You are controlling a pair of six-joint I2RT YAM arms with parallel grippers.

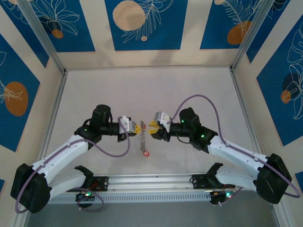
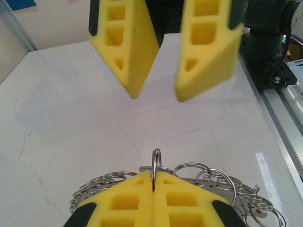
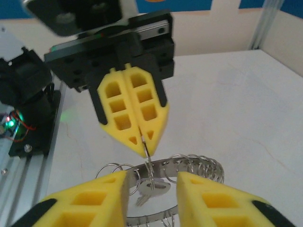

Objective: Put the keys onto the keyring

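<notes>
Top view, nearest edge: arm bases (image 1: 31,187) at either end of an aluminium rail (image 1: 151,180), left arm on the left. Just beyond the rail, over the pale table (image 1: 151,90), a red key head (image 1: 146,153) at the near end of the keyring (image 1: 142,141), seen here as a short silvery strand leading away from the rail to the meeting point of the two arms. Left gripper (image 1: 137,126) and right gripper (image 1: 152,126) tip to tip over the strand's far end, close but apart. Left wrist view: left gripper (image 2: 154,177) clenched, yellow fingers pressed flat together on a small split ring (image 2: 156,158) standing upright out of the tips; keyring (image 2: 199,172) just beneath those fingers as a fan of many small wire loops. Farther on, right gripper (image 2: 158,96) released, fingers spread, bare table in the gap, nothing grasped. Right wrist view: right gripper (image 3: 150,182) spread in the foreground; between and beyond its fingers a silvery key (image 3: 151,188) against the keyring (image 3: 194,165), a flat grey band fringed with loops; above, the left gripper (image 3: 142,139) pinched onto a thin ring edge leading down to the band. Keyring resting on the table or hanging clear: impossible to tell. Farthest: cream walls with blue leaf-patterned panels (image 1: 142,23).
</notes>
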